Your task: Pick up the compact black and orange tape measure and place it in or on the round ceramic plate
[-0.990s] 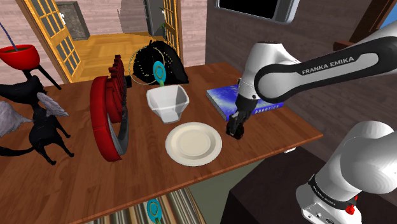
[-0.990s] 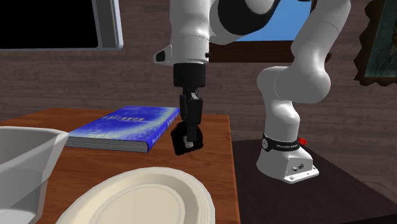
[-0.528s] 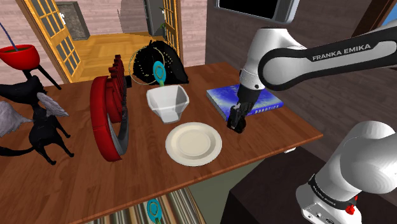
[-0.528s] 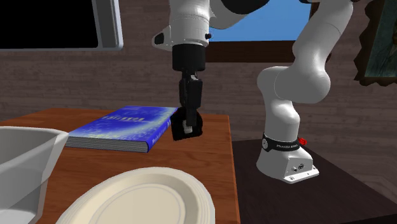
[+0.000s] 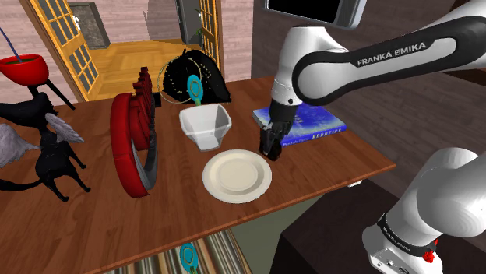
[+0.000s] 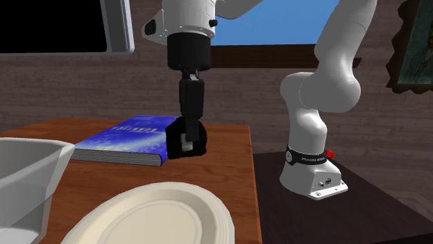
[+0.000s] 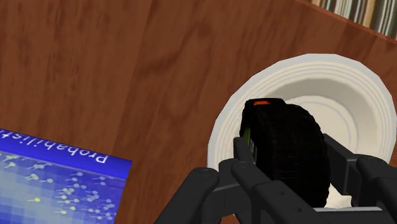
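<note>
The end effector (image 5: 271,147) has swung from the desk's bare patch below the blue book (image 5: 320,122) toward the left of the shoulder view. It now hangs just off the upper-right rim of the round cream plate (image 5: 220,176), clear of the wood. Its two black fingers are closed part-way around the black tape measure (image 7: 284,150), gripping the ribbed round body on both sides. A small orange tab shows at the top of the case. In the second exterior view the load has crossed leftward, rising a little, and now sits in front of the book's near corner. In the wrist view the plate's pale rim spreads out behind the clamped case. So the pickup looks done and the carry well along. What seems left is a short further travel over the plate's middle, a lowering and a release. The release may need to be low, since a round case let go near the rim could roll off. The desk (image 5: 181,214) is reddish-brown wood and crowded. A white square bowl (image 5: 206,127) stands just above the plate. A large red curved object (image 5: 127,149) lies at centre left, with a black cat figure (image 5: 55,160) at far left. Glazed wooden doors (image 5: 68,40) stand in the upper left before a plank floor. A dark screen (image 5: 313,9) hangs at the top, and a striped rug (image 5: 204,258) shows at the bottom edge.
</note>
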You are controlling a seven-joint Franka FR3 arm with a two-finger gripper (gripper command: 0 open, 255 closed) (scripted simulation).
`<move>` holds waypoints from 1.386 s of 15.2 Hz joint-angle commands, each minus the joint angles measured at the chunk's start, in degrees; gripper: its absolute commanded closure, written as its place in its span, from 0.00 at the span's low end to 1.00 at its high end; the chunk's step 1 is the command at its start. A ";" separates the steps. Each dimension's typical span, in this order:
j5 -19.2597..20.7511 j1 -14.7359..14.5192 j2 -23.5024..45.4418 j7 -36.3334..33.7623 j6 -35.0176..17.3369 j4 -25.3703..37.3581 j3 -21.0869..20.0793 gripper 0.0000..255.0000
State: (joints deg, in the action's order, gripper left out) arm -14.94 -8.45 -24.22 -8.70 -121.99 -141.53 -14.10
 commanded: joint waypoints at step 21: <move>4.81 -1.11 21.00 -10.28 -12.35 9.74 -7.40 1.00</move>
State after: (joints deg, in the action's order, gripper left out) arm -10.21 -9.55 -3.92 -18.95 -133.75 -130.74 -21.46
